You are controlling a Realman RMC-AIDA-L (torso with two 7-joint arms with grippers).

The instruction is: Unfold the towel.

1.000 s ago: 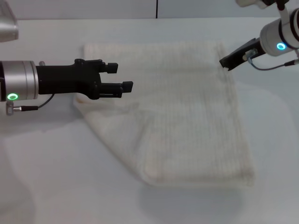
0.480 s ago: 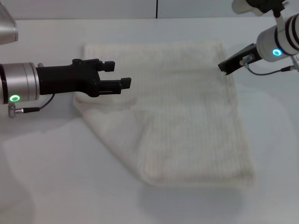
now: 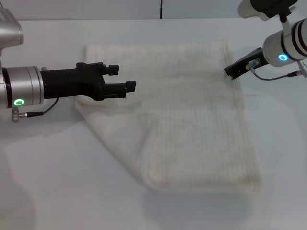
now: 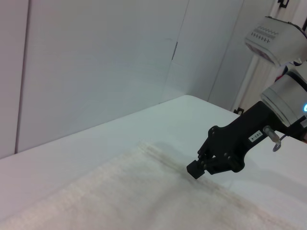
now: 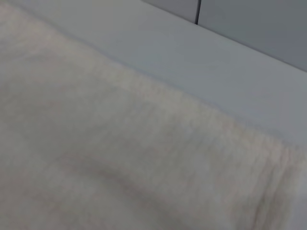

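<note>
Head view, nearest first: the towel (image 3: 192, 124) lies on the white desk (image 3: 57, 191), mostly flat. Its near-left corner is cut off diagonally, so a flap is probably still folded under or over there. It is not fully unfolded yet.

Mid-distance, the left pincer (image 3: 128, 79) hovers over the towel's left part. Its two fingers are apart with nothing between them. It is not touching the cloth; it is well above it.

Farther back, the right pincer (image 3: 232, 71) sits at the towel's far-right edge near the corner. It is shut, but whether it has any cloth cannot be told. In the left wrist view its tip (image 4: 195, 168) is at the towel's hem (image 4: 158, 153), very close or touching.

Change over the last second:
- The right pincer has drifted slightly down at that far-right edge.
- The left pincer has barely moved, a slight shift and still open.
- The towel's outline and diagonal fold look the same as before.

No unfolding progress in this interval. My guess is both arms are repositioning for the next grasp.
</note>
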